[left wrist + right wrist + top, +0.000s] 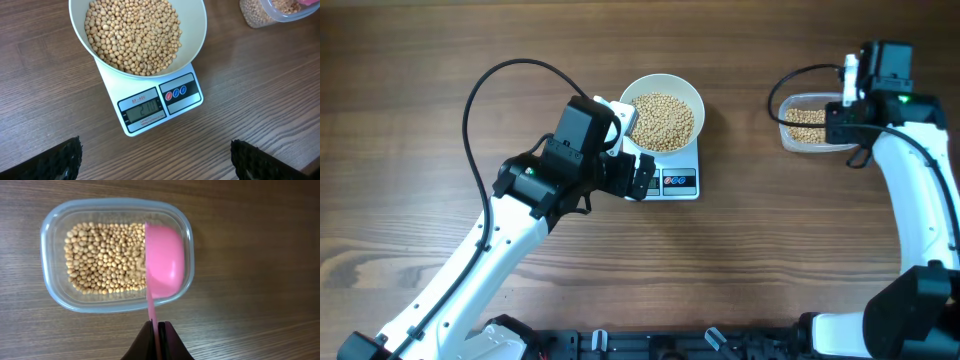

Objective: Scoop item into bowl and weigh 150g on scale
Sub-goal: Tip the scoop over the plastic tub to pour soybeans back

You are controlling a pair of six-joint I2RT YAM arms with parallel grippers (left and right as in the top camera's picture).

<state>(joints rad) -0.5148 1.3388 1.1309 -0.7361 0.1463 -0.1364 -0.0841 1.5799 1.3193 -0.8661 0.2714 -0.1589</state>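
The white bowl [663,115] stands on the scale [680,182], filled with tan beans [132,32]. In the left wrist view the scale's grey display [144,111] faces me; its digits look like 210. My left gripper [156,162] hovers open at the scale's left side, a dark fingertip [65,160] in each lower corner and only bare wood between them. My right gripper [156,332] is shut on the thin handle of a pink scoop [164,262]. The scoop's head lies at the right end of a clear tub [50,275] holding more beans [102,260].
The clear tub [807,125] sits at the back right of the wooden table [760,260], well apart from the scale. The left arm's black cable [480,95] loops over the table's left side. The arm bases line the front edge.
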